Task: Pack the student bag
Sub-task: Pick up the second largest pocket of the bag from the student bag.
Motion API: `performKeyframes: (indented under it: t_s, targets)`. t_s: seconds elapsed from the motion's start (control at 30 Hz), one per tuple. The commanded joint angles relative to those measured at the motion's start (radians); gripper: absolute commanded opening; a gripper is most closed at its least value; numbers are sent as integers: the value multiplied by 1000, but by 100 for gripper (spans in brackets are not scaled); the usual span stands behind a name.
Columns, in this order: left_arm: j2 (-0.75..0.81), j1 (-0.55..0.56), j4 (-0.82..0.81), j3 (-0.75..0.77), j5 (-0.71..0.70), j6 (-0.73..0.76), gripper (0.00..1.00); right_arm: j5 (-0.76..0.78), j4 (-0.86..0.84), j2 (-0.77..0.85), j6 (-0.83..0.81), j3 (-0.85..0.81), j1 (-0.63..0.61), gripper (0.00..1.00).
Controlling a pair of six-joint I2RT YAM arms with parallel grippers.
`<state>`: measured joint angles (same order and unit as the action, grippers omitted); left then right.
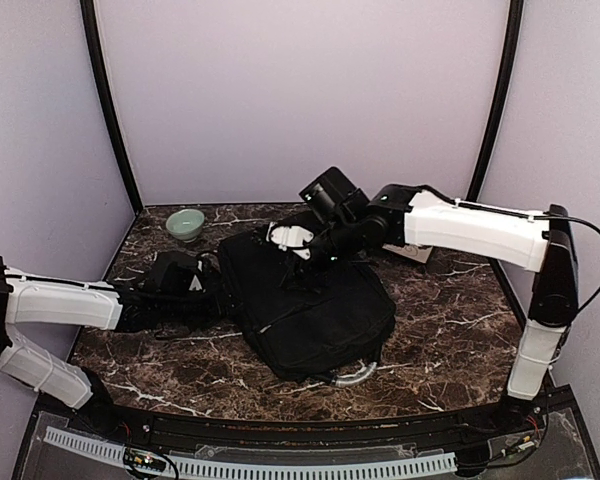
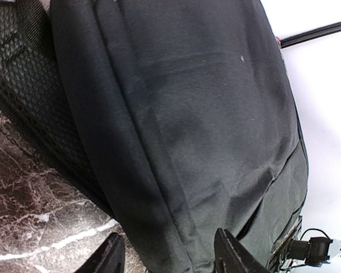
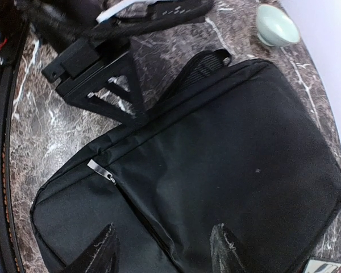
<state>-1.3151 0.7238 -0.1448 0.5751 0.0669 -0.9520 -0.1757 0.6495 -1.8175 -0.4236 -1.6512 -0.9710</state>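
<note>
The student bag (image 1: 310, 310) is lying flat on the counter (image 1: 450, 330). My left claw (image 2: 170, 256) and right claw (image 3: 162, 250) are both hanging open by it (gripping nothing). I'm risking pinching loose fabric and dragging it.

Directly ahead of the left gripper (image 2: 169, 234), the side of the student bag (image 2: 176, 114) blocks the way, its bulging edge lying between the parted fingers; only a strip of bare marble table (image 2: 34, 227) beside one finger is free. Beneath the right gripper (image 3: 163, 227) the bag's broad panel bars any descent. Beyond its fingers the left arm's black wrist (image 3: 96, 68) crowds the bag's far edge, a pale green bowl (image 3: 277, 24) stands near the bag's corner, and open table runs along the bag's other sides.
</note>
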Motion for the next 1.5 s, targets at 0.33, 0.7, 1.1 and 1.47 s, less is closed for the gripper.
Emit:
performKeyframes:
  t_s: [0.33,0.7,1.1,1.47]
  targets:
    - [-60,-12,-91,-42,27,-96,49,169,-1,-233,-62,-128,-175,50]
    - [-46,-17,-239,-110,48,-148,51,138,-26,-228,-128,-70,-217,52]
    - [56,-47,-276,-197,15,-133,56,166,-87,-187,-132,1,-219,50]
    - [58,-47,-291,-210,19,-137,52,197,-101,-232,-136,-6,-237,43]
